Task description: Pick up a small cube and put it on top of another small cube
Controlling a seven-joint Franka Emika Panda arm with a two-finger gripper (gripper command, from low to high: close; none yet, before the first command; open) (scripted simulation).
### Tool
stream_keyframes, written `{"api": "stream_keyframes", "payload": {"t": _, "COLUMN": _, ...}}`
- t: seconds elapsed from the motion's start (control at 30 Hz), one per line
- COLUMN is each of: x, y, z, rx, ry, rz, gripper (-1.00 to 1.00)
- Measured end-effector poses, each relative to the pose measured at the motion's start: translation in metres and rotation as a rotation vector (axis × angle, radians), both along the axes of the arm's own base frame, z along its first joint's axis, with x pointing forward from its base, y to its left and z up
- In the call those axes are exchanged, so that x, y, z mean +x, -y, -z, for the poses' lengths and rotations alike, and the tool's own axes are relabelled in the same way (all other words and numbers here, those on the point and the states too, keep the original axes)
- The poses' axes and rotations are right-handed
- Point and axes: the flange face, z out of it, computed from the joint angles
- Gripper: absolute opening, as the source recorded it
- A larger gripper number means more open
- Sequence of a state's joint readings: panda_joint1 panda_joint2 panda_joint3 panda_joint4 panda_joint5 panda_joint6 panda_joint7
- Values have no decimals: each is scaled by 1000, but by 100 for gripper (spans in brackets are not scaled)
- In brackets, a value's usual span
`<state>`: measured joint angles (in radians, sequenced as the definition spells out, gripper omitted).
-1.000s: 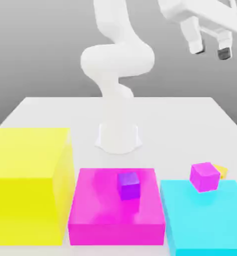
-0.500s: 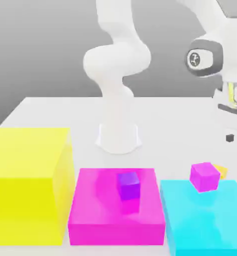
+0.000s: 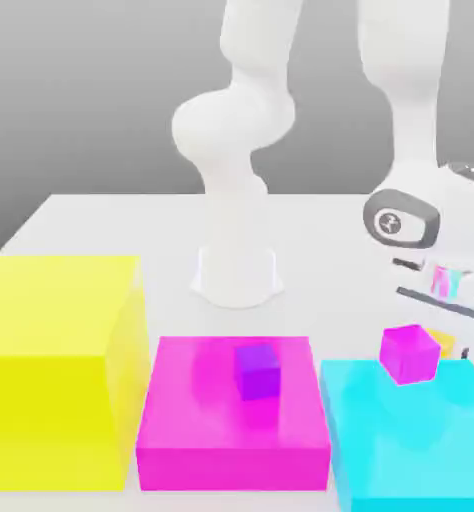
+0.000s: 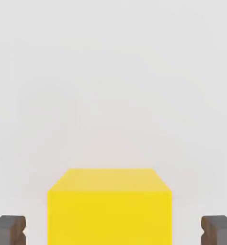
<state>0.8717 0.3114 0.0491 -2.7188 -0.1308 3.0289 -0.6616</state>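
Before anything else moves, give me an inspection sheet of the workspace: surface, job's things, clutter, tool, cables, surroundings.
Surface: pale, smooth tabletop; no marks seen on it.
Job's things: small yellow-orange cube between the tool's open fingers, a gap on each side; small magenta cube in front of it in the exterior view; small purple cube over the magenta block.
Clutter: big yellow block, flat magenta block and flat cyan block, in a row.
Tool: open, around the yellow-orange cube, not gripping it.
Cables: nothing seen.
Surroundings: plain grey backdrop; arm base standing on the tabletop.
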Motion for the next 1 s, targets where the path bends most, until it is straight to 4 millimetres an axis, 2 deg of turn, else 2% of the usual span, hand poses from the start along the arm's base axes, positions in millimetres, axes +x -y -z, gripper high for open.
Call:
{"api": "stream_keyframes", "payload": {"t": 0.17, "x": 0, "y": 0, "z": 0, "rx": -2, "ry": 0, "rz": 0, "gripper": -100}}
{"api": "stream_keyframes", "payload": {"t": 0.4, "x": 0, "y": -3, "z": -59, "rx": -10, "ry": 0, "rz": 0, "gripper": -100}}
{"api": "stream_keyframes", "payload": {"t": 0.5, "x": 23, "y": -1, "z": -81, "rx": -52, "ry": 19, "rz": 83, "gripper": -100}}
{"api": "stream_keyframes", "payload": {"t": 0.63, "x": 63, "y": 13, "z": -116, "rx": -123, "ry": 69, "rz": 230, "gripper": -100}}
{"api": "stream_keyframes", "payload": {"t": 0.7, "x": 94, "y": 51, "z": -132, "rx": -127, "ry": 73, "rz": 349, "gripper": -100}}
{"api": "stream_keyframes", "payload": {"t": 0.8, "x": 122, "y": 107, "z": -152, "rx": -113, "ry": 64, "rz": 489, "gripper": -100}}
{"api": "stream_keyframes", "payload": {"t": 0.9, "x": 141, "y": 172, "z": -170, "rx": -88, "ry": 46, "rz": 644, "gripper": -100}}
{"api": "stream_keyframes", "payload": {"t": 1.0, "x": 147, "y": 238, "z": -184, "rx": -54, "ry": 22, "rz": 797, "gripper": -100}}
